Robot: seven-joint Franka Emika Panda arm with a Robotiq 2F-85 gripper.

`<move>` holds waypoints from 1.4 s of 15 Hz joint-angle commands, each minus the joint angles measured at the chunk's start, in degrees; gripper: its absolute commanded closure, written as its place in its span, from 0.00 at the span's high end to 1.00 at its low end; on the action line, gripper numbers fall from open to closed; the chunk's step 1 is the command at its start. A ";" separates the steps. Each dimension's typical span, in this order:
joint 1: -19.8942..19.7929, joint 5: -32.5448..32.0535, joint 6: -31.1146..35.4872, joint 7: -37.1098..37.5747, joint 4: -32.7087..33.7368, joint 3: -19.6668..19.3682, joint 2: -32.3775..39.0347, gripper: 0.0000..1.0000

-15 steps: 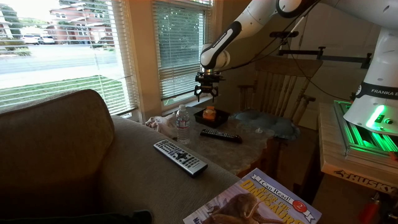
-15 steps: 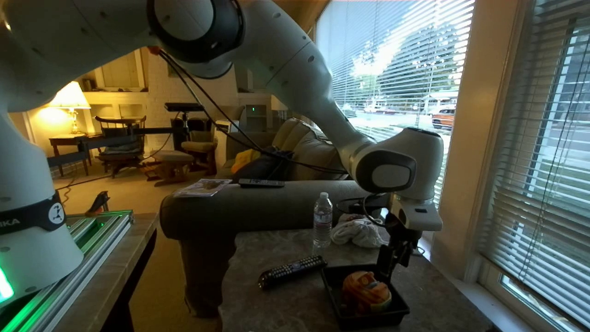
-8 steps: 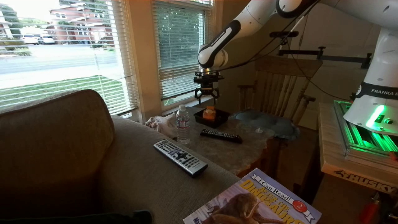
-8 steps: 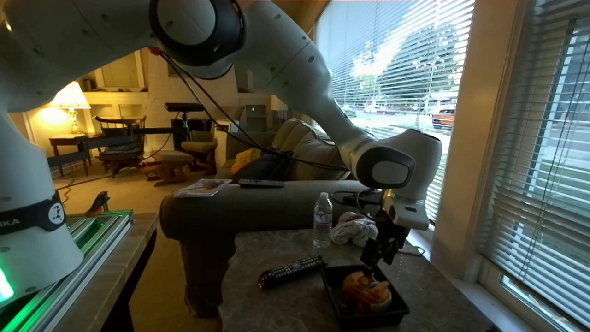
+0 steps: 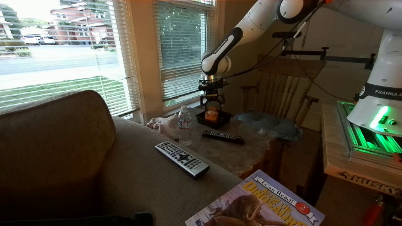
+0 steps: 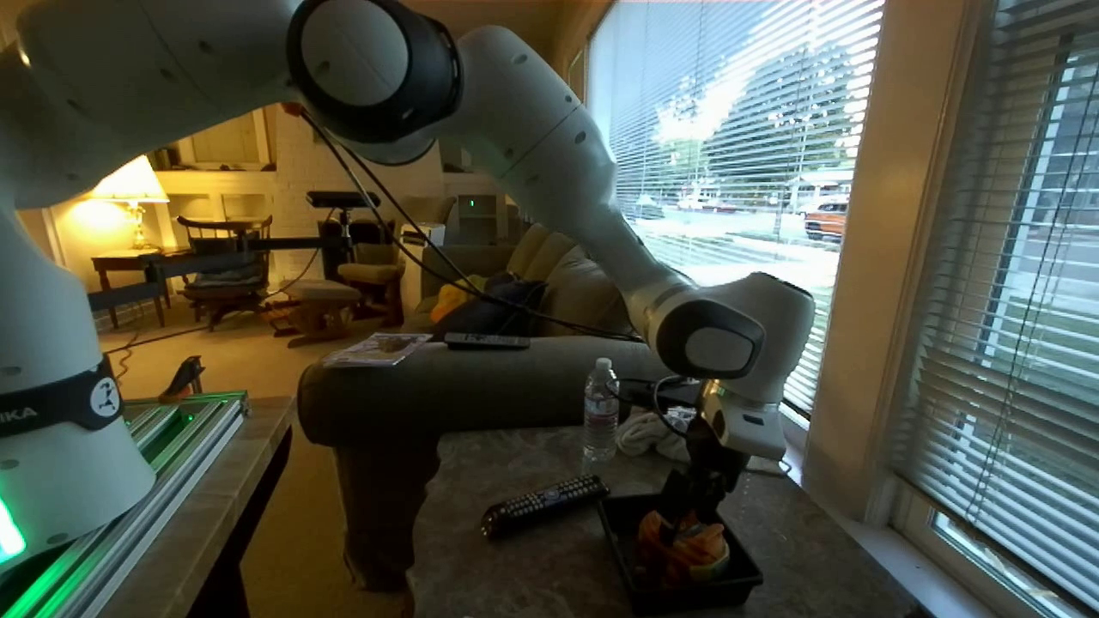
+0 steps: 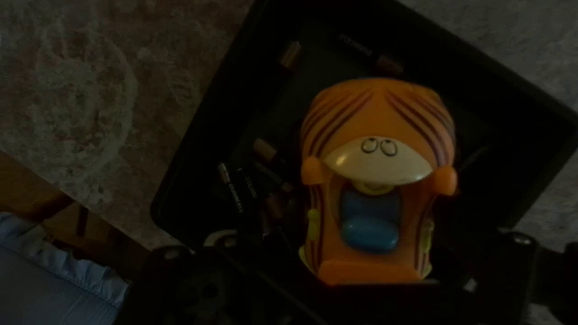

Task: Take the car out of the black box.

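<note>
The car (image 7: 379, 119) sits inside the black box (image 7: 203, 131), right of centre in the wrist view, so removal is not yet done. Mid-frame in an exterior view, the hand (image 5: 213, 109) hangs low over it, spread wide and gripping nothing. Closing on the car, lifting and carrying it clear appear to remain.
</note>
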 commanded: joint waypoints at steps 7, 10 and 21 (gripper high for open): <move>0.64 -0.96 3.43 -1.34 3.07 -0.87 2.76 1.00; 0.58 -0.89 4.12 -1.94 3.93 -0.69 2.95 1.00; 0.40 -0.53 1.73 -3.41 7.68 -0.14 4.59 1.00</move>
